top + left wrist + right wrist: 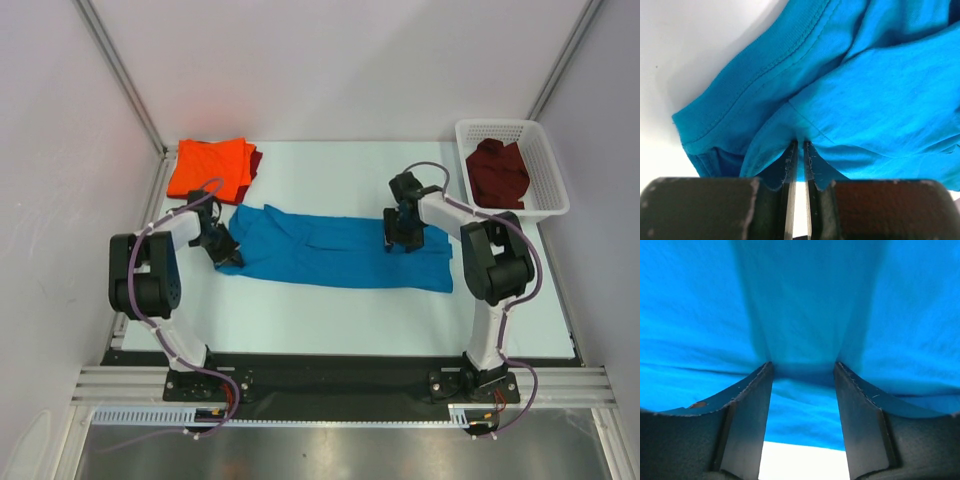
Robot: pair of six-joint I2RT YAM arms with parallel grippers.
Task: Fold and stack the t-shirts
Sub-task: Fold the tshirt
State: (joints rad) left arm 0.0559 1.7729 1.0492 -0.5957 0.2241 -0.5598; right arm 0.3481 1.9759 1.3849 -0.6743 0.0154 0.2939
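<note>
Pale table (330, 310) inside plain white walls, with a metal rail along the near edge.

Nearest the arm bases, across the middle of the table: blue t-shirt (330, 250), laid out left to right as a long band. Apparently folded lengthwise already, not yet brought down to a compact packet.

At its left end: left gripper (225, 250), pressed almost together and pinching a ridge of the blue cloth close to a stitched hem. Toward its right end: right gripper (402, 238), down on the cloth with jaws spread apart, blue fabric stretched across the tips, nothing clamped between them.

Farther back, at the far left corner: orange t-shirt (205, 168), folded into a neat square and resting on a maroon t-shirt (256, 160) that shows only at the right edge. A stack of two, judged finished.

At the far right corner: white basket (548, 180) holding a second maroon t-shirt (497, 172), bunched and unfolded.

Judged roughly halfway. Two shirts folded and stacked. Blue one mid-fold, needing its crosswise folds and a place on top of the orange one. After that, the basket shirt to take out, fold and add.
</note>
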